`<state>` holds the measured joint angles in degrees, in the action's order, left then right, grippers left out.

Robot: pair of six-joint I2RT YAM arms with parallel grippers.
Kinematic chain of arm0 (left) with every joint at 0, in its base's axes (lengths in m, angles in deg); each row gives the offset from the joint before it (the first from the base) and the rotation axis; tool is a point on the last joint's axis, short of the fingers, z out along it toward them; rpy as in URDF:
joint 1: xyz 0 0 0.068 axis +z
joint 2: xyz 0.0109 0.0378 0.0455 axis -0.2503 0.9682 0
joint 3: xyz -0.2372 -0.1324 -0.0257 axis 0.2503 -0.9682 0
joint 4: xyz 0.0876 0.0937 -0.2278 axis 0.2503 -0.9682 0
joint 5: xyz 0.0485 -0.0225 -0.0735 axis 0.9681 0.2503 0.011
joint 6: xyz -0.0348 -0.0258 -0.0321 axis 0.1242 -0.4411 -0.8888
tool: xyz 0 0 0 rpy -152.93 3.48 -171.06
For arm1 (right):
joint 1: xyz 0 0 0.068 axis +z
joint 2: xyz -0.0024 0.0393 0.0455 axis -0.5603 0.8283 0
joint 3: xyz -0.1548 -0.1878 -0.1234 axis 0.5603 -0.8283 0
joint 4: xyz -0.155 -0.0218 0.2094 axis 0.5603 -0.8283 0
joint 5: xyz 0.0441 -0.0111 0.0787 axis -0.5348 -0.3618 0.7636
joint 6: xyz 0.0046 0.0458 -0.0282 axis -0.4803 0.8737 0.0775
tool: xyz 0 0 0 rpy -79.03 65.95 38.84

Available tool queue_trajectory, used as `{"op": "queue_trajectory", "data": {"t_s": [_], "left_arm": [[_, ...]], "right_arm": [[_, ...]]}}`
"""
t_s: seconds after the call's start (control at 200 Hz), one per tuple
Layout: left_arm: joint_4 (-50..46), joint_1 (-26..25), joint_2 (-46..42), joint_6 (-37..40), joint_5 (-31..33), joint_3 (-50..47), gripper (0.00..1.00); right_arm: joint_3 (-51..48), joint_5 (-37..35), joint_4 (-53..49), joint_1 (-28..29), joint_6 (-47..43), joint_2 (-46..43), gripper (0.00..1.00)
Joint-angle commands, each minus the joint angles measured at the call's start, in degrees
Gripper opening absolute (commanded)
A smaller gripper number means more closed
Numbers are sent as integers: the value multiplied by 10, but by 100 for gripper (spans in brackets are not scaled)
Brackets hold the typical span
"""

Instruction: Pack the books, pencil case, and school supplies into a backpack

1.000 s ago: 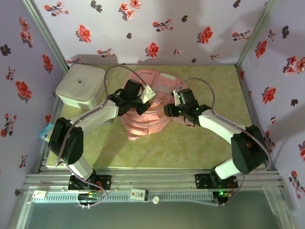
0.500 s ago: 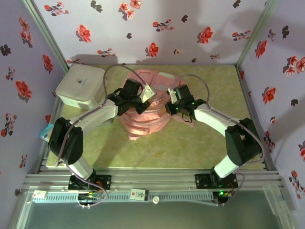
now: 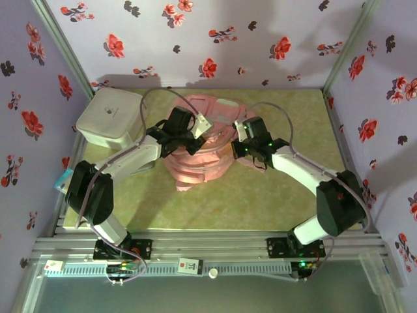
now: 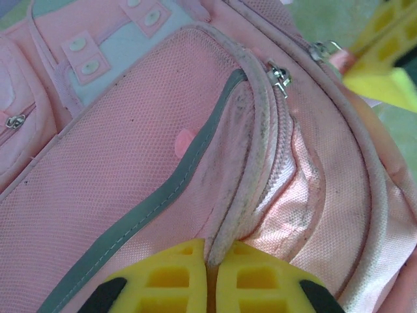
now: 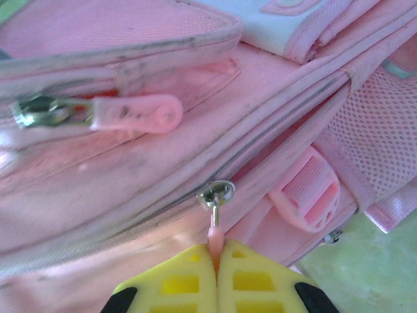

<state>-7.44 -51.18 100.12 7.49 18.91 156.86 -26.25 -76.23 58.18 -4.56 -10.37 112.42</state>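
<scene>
The right fingers [image 5: 179, 280] are pressed together on the thin pink tab of a zip pull [image 5: 214, 236]. Its metal slider [image 5: 217, 191] sits just above their tips, on a seam running across the side of the backpack [image 3: 199, 166]. The left fingers [image 4: 169, 274] are also closed, pinching a raised fold of grubby piping [image 4: 244, 176] at the edge of the mesh front pocket [image 4: 124, 163].

Seen from above, the right wrist has swung back out to the right. Half a second ago it was further in over the bag, and it is now about where it was a second ago. The left arm has barely shifted and keeps its hold on the fabric.

This looks like a back-and-forth tug on the pull, with the left arm holding the cloth steady for the zip to run against. In the right wrist view, the seam to the upper right of the slider gapes open, so the zip is already partly open. A second slider with a broader pink tab [image 5: 133, 112] lies untouched on another zip above.

The backpack lies flat, front up, in the far middle of the green worktop [image 3: 260, 202], between the two wrists. A white rounded box [image 3: 111, 117] stands at the far left, apart from it. The task appears to be at the opening stage, with packing not yet begun.
</scene>
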Motion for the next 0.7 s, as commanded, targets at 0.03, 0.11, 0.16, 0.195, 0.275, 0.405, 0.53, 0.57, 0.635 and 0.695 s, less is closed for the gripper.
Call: {"op": "queue_trajectory", "data": {"t_s": [0.03, 0.11, 0.16, 0.195, 0.275, 0.405, 0.53, 0.57, 0.635, 0.695], "left_arm": [[30, 7, 9, -48, 16, 38, 0], [34, 6, 18, -59, 12, 47, 0], [38, 6, 25, -66, 8, 52, 0], [43, 6, 29, -72, 4, 53, 0], [50, -1, 41, -82, 3, 62, 0], [64, -9, 66, -111, -6, 77, 0], [77, -14, 88, -137, -8, 91, 0], [81, -14, 93, -144, -10, 93, 0], [86, -14, 98, -147, -16, 95, 0], [91, -14, 97, -146, -19, 93, 0]], "right_arm": [[-32, 80, 10, -4, -1, -48, 0], [-42, 113, 14, -3, 12, -60, 0], [-50, 136, 23, -3, 22, -66, 0], [-56, 149, 33, -2, 34, -71, 0], [-69, 177, 59, 3, 58, -79, 0], [-82, 184, 80, 26, 80, -81, 0], [-103, 184, 105, 44, 100, -79, 0], [-108, 184, 107, 48, 102, -77, 0], [-114, 180, 109, 50, 108, -79, 0], [-119, 166, 107, 50, 112, -87, 1]]}}
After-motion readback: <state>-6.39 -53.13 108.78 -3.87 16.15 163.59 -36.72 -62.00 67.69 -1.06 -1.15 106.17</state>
